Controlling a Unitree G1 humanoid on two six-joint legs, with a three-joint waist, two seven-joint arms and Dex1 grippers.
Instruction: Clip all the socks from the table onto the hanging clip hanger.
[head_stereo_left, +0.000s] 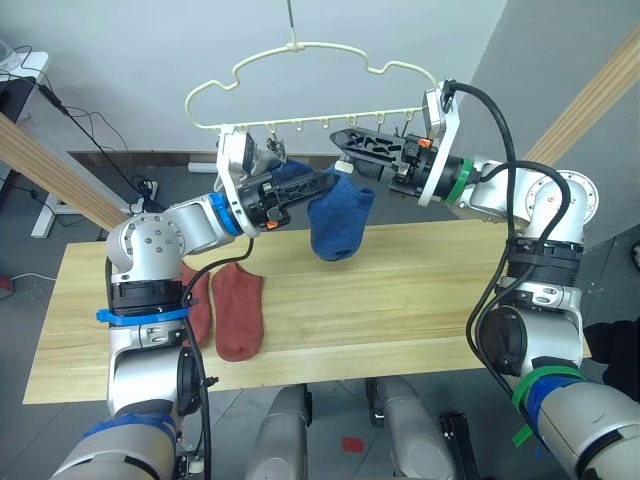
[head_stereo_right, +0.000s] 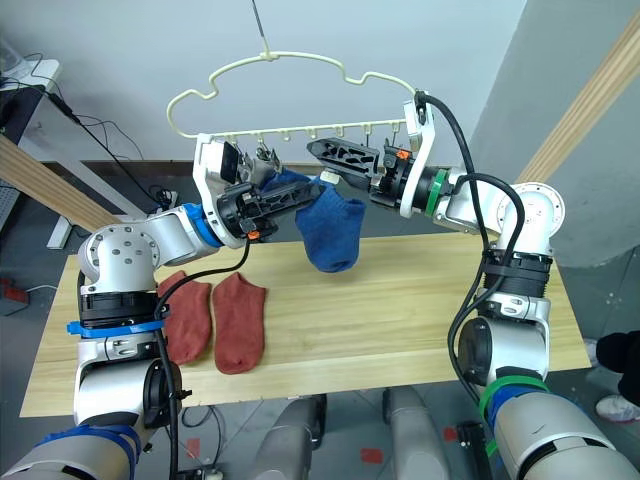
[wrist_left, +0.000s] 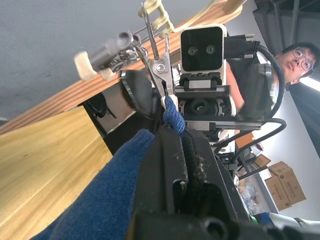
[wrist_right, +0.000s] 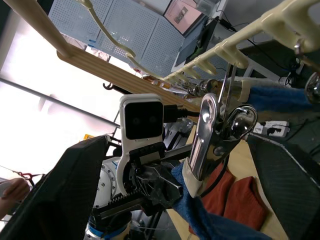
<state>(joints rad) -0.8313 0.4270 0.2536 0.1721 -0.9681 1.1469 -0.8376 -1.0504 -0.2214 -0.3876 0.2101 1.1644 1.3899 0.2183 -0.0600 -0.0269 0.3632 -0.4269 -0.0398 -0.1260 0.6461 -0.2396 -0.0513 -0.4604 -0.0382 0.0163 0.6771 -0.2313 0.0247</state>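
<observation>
Left gripper (head_stereo_left: 325, 182) is clamped narrow on the cuff of a blue sock (head_stereo_left: 338, 222), holding it up to a metal clip (wrist_left: 161, 75) on the hanger (head_stereo_left: 300, 75); in the left wrist view the cuff tip sits right at the clip's jaws, but I can't tell whether the clip has actually bitten the fabric, since the fingers (wrist_left: 170, 165) block most of the cuff. The rest of the sock hangs below and slightly ahead of the left gripper, clear of the table (head_stereo_left: 420, 300). Right gripper (head_stereo_left: 345, 145) faces the left one from the opposite side, just above the sock; its fingers stand wide apart in the right wrist view, straddling the clip (wrist_right: 207, 137) without closing on it, as far as I can see. Hanger hook is cut off at the top of the head views, and the other clips along the bar are too small to read. Well below and behind the left gripper, two rust-red socks (head_stereo_right: 238, 320) lie flat side by side on the table, the one nearer the left arm partly hidden by the arm and its cable. A person's face (wrist_left: 295, 60) shows beyond the right arm in the left wrist view.
</observation>
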